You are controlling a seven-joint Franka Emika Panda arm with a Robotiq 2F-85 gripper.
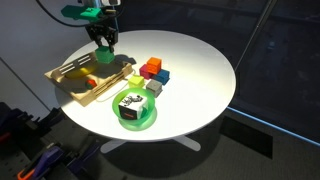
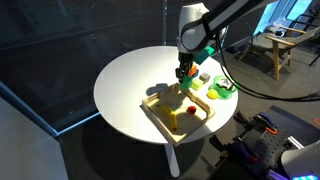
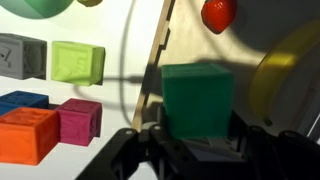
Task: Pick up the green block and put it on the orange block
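1. Where the dark floor meets glass partitions stands a round white table (image 1: pixel 200 60), seen in both exterior views; on it lie a wooden tray (image 2: pixel 160 118) holding a yellow banana and a red strawberry, a round green bowl (image 1: pixel 148 122) and a loose cluster of small toy blocks.
2. Behind the table, in an exterior view, a wooden armchair (image 2: pixel 280 38) stands in a brighter part of the room.
3. From above, the arm (image 2: pixel 215 15) reaches down over the table, wrist pointing almost straight down, with the gripper (image 2: pixel 186 72) above the tray's rim on the side toward the blocks.
4. Its jaws are closed partway against two opposite faces of the green block (image 3: pixel 197 100), holding it clear of the surface.
5. In the wrist view the green block is a plain, bright green cube, one flat face toward the camera, hanging over the tray's wooden rail (image 3: pixel 160 50).
6. Beside it on top of other blocks sits the orange block (image 3: pixel 28 135), touching a magenta block (image 3: pixel 80 118), with a blue block (image 3: pixel 22 100) just behind and a pale yellow-green block (image 3: pixel 78 62) further off; the orange block has nothing on top.
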